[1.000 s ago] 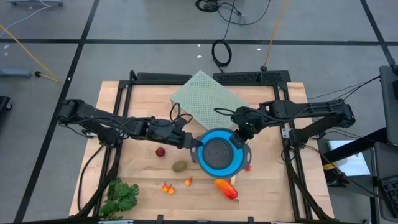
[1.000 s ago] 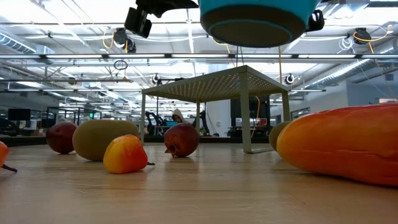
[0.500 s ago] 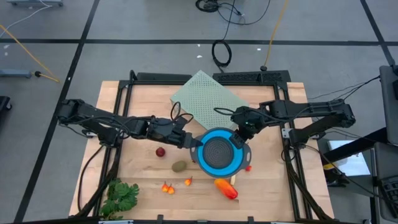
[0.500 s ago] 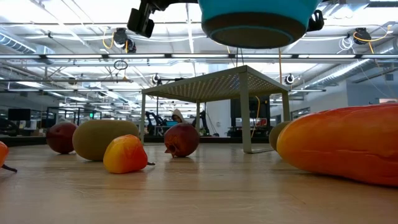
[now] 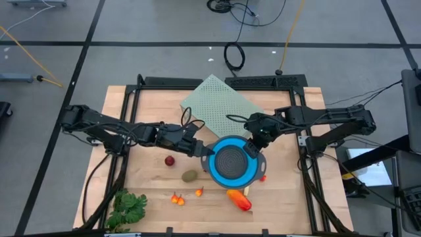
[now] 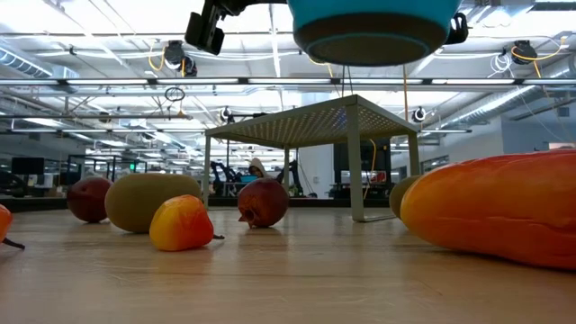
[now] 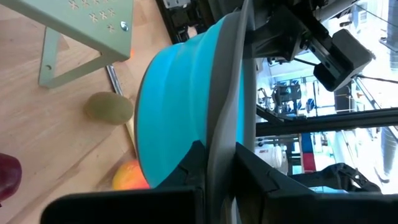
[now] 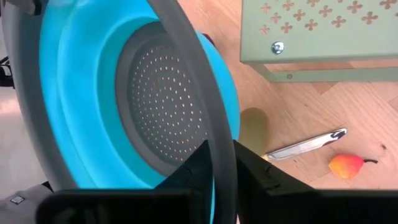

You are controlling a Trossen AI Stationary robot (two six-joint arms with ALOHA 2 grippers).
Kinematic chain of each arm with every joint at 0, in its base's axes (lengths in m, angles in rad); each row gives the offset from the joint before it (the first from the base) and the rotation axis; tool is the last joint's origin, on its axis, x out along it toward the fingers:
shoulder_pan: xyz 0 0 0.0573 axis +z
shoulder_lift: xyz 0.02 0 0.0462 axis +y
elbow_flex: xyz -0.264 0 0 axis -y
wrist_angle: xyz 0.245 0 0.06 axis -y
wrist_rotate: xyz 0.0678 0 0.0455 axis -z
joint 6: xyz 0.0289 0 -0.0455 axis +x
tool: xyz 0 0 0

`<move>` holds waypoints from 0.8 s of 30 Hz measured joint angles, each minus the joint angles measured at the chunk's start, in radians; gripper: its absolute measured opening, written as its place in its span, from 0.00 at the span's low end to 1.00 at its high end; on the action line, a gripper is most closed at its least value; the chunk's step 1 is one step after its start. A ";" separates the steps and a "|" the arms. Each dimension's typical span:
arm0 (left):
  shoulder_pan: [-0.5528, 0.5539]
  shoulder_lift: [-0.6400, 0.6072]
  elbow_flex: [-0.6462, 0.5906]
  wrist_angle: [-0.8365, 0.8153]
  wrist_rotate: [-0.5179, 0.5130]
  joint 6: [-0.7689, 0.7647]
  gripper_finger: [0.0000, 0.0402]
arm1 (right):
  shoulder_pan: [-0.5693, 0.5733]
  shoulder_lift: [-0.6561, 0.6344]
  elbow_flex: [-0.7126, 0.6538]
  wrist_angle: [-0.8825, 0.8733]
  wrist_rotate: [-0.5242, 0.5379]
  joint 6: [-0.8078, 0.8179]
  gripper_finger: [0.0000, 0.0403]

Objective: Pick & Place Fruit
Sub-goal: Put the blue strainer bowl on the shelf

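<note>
A blue colander with a grey rim and a perforated grey base (image 5: 231,162) hangs in the air between both grippers; the low view shows its underside (image 6: 373,27) well above the table. My left gripper (image 5: 206,153) is shut on its left rim and my right gripper (image 5: 253,146) on its far right rim. On the table below lie the fruit: a dark red ball (image 5: 170,160), an olive-brown oval (image 5: 190,176), tiny orange-red bits (image 5: 176,197) and a longer orange-red piece (image 5: 239,199). A second oval (image 7: 109,107) lies under the colander. My left gripper pinches the colander's grey rim (image 7: 225,118) between its two fingers, coming level from the table's left. The colander is upright and lifted clear of the table. My right gripper pinches the grey rim (image 8: 208,121) on the far right side between its two fingers, slanting in from the table's far right.
A pale green perforated stand (image 5: 217,105) stands on its legs just beyond the colander. A leafy green bunch (image 5: 127,207) lies near the near left corner. A knife (image 8: 305,144) lies under the colander's right side. Black frame rails (image 5: 131,125) border the table.
</note>
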 joint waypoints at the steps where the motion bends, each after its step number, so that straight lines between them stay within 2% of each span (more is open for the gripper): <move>1: 0.000 0.000 0.000 -0.002 0.000 0.000 0.09 | 0.000 0.000 0.000 -0.001 0.000 0.000 0.11; 14: 0.000 -0.002 0.000 -0.098 0.003 -0.004 0.09 | 0.000 0.001 0.000 -0.008 -0.020 -0.039 0.25; 24: 0.000 -0.005 0.000 -0.161 0.028 -0.019 0.09 | 0.000 0.001 0.000 -0.006 -0.041 -0.042 0.25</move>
